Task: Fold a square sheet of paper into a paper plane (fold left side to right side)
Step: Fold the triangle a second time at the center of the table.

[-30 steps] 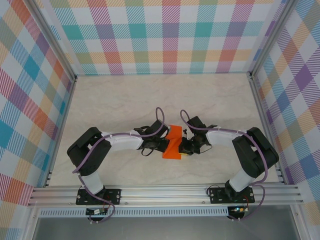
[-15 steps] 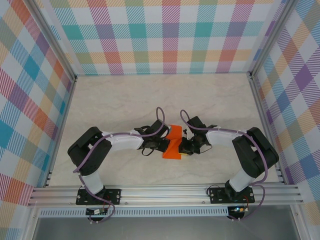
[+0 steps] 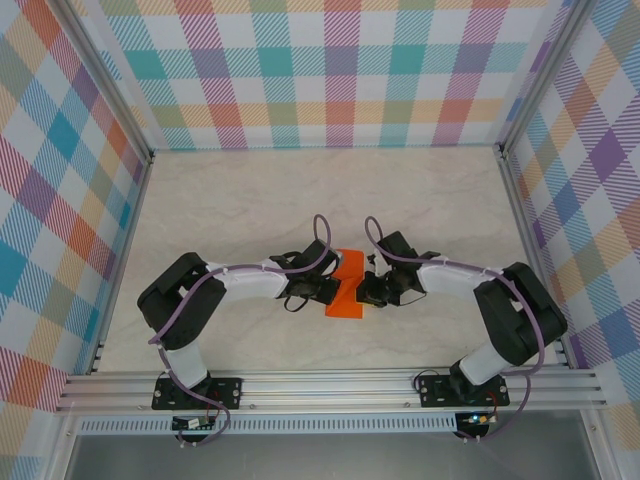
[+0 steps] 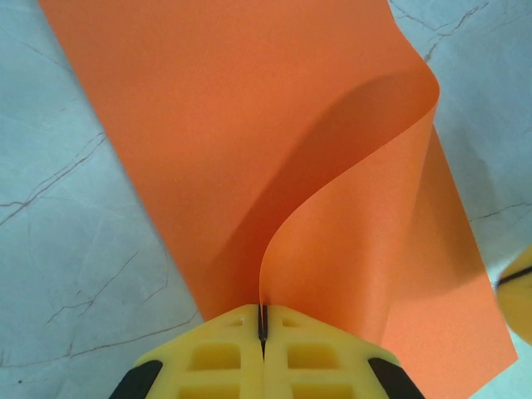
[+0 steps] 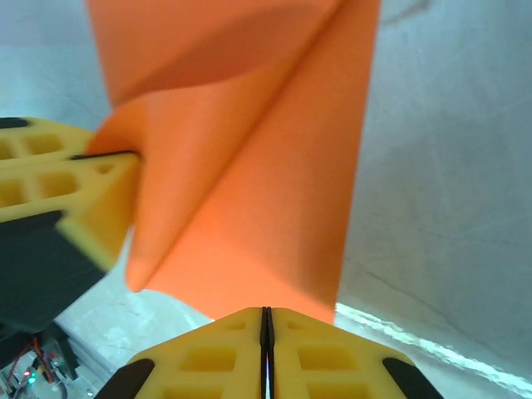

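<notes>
The square sheet of paper (image 3: 346, 287) is bright orange and lies mid-table between both grippers, partly curled over. My left gripper (image 3: 328, 291) is shut on the sheet's left edge (image 4: 263, 320), which stands up from the table and arcs toward the right. In the right wrist view the same left gripper (image 5: 125, 155) shows with the lifted flap pinched in it. My right gripper (image 3: 366, 293) is slightly open at the sheet's right edge (image 5: 267, 314), low at the table. One right fingertip (image 4: 520, 281) shows beside the paper's near right corner.
The marble-look tabletop (image 3: 260, 200) stretches open behind the arms. Checked walls (image 3: 330, 70) and aluminium posts enclose three sides. The rail (image 3: 330, 385) carrying both arm bases runs along the near edge.
The right arm's elbow has swung slightly outward to the right. The paper and both grippers stay almost where they were.
</notes>
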Available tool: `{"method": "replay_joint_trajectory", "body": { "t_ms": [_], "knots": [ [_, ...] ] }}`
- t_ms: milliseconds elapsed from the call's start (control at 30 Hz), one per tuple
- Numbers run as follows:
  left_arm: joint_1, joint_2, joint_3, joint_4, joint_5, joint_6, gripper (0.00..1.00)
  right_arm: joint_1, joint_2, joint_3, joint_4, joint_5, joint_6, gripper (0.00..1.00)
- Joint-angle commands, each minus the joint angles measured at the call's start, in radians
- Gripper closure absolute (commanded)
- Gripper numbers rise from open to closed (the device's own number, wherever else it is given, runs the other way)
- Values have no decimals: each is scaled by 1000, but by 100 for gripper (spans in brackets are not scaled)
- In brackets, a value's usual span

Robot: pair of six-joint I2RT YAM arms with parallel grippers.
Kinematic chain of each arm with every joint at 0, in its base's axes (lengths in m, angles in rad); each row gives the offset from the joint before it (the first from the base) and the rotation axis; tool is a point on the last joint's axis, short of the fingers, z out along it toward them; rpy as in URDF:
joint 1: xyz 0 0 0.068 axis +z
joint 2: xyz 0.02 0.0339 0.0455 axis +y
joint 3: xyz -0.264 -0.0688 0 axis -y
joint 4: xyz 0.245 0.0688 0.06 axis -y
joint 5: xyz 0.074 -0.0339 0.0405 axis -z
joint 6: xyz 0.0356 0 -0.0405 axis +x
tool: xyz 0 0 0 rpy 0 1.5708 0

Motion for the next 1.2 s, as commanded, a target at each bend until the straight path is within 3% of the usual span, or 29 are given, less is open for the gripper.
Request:
{"method": "replay_joint_trajectory", "body": {
  "t_ms": [0,267,733,1167],
  "knots": [
    [12,27,10,-8,-12,24,100,-18,-63,-18,69,-49,27,90],
    [13,26,10,-8,-9,26,100,-20,2,-22,305,-149,154,91],
    [12,23,15,-23,-12,34,100,3,157,66,317,-152,121,92],
    [12,22,23,-45,-34,39,100,6,196,107,170,-51,24,93]
  ]
}}
